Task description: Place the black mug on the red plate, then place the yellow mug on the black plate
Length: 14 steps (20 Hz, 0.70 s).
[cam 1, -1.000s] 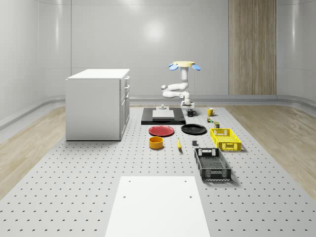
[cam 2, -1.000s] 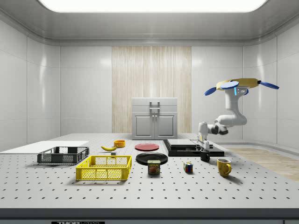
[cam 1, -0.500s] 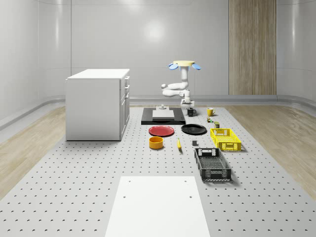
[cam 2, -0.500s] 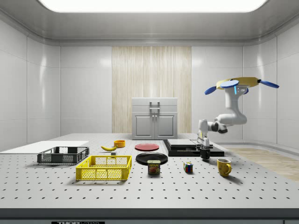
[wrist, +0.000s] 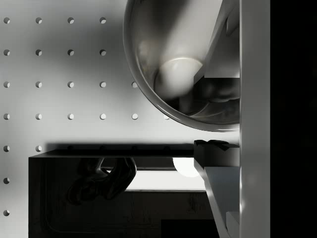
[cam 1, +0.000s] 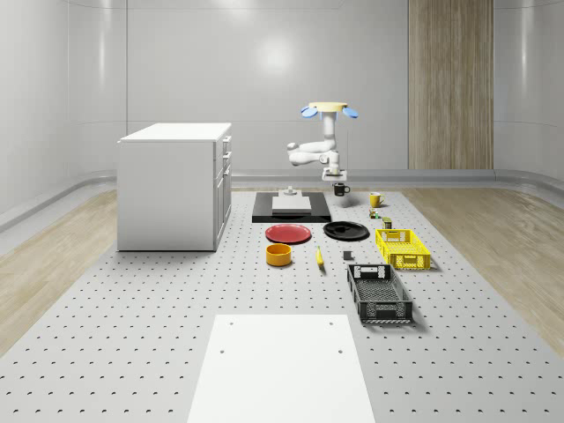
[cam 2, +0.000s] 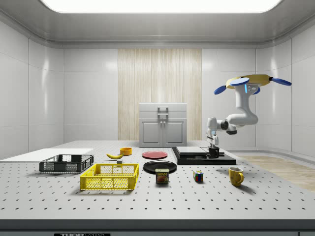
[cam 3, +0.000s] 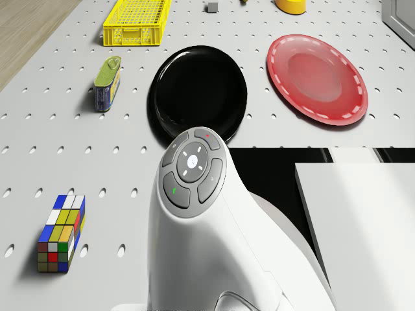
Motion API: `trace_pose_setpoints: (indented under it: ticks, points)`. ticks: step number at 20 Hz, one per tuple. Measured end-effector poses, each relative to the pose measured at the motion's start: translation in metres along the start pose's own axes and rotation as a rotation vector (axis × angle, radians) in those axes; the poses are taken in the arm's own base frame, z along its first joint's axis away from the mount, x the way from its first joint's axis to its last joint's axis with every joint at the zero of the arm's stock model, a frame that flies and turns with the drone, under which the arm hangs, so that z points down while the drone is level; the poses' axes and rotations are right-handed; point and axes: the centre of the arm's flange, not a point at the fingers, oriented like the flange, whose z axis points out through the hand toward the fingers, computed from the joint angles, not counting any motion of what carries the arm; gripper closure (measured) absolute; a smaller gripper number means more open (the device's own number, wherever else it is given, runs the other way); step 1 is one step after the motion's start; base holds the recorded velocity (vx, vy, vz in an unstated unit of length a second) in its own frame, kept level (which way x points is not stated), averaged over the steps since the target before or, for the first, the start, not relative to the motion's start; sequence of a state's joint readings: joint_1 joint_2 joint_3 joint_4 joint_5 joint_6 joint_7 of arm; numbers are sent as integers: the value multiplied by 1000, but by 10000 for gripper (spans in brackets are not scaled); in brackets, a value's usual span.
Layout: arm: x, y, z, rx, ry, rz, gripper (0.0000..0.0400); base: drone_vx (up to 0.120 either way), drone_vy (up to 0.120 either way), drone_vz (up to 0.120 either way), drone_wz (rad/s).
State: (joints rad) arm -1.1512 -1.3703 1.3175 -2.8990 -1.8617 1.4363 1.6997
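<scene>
Claw [cam 2: 213, 149] clamped on black mug [cam 1: 340, 189], lifted clear of table; drone [cam 2: 248, 82] hovering above

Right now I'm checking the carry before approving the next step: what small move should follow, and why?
Probably carry the black mug sideways toward the red plate without lowering. The gripper holds the mug clear of the table, the drone hovers above its far end, and the plate lies nearer the whole-scene camera, on that view's left of the black plate.
</scene>
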Motion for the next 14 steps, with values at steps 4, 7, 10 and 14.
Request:
trace_pose_setpoints:
  ticks: [4, 7, 10, 14]
  points:
    - [0, 0, -2, 0, 0, 0, 290, 120, -120, 0, 0]
    - [0, 0, -2, 0, 0, 0, 290, 120, -120, 67, 0]
    - [0, 0, -2, 0, 0, 0, 290, 120, -120, 0, 0]
    - [0, 0, -2, 0, 0, 0, 290, 120, -120, 0, 0]
